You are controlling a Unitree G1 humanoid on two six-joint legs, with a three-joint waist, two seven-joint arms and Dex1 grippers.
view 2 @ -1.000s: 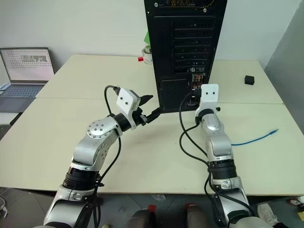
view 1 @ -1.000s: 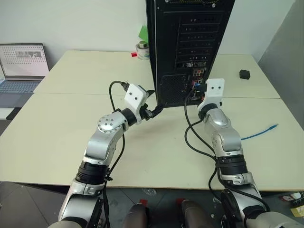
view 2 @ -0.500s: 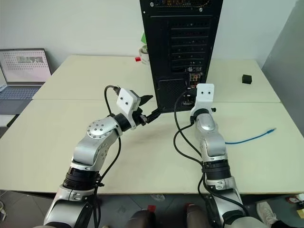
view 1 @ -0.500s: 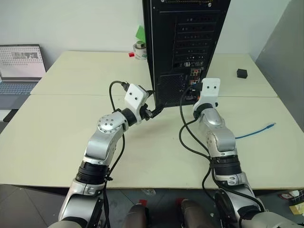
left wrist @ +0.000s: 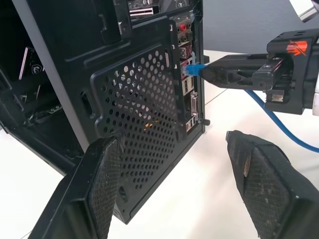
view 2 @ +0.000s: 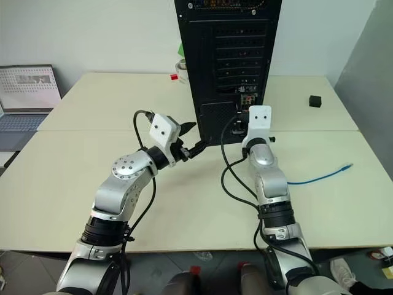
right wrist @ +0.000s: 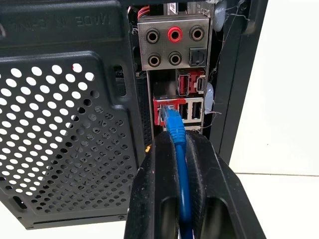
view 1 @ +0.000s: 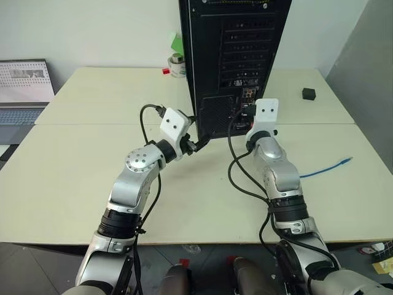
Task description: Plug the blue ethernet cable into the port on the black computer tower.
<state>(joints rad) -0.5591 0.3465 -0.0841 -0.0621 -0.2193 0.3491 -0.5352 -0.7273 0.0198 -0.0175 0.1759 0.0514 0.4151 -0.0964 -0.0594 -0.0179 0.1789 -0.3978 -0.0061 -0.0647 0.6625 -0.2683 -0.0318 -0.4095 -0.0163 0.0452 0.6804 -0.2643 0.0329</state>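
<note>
**Cable plug held at the tower's rear port**

The blue ethernet cable (right wrist: 175, 130) is clamped between the jaws of the right gripper (right wrist: 180, 149), its plug set at the red-framed port (right wrist: 163, 109) in the connector strip of the black computer tower (view 1: 236, 55). The left gripper (left wrist: 184, 184) is held beside the vent grille (left wrist: 134, 124), jaws apart. The cable's free end is laid on the table (view 1: 80, 166).

Plug tip of the blue ethernet cable (right wrist: 175, 130) — whether seated — hidden.
</note>
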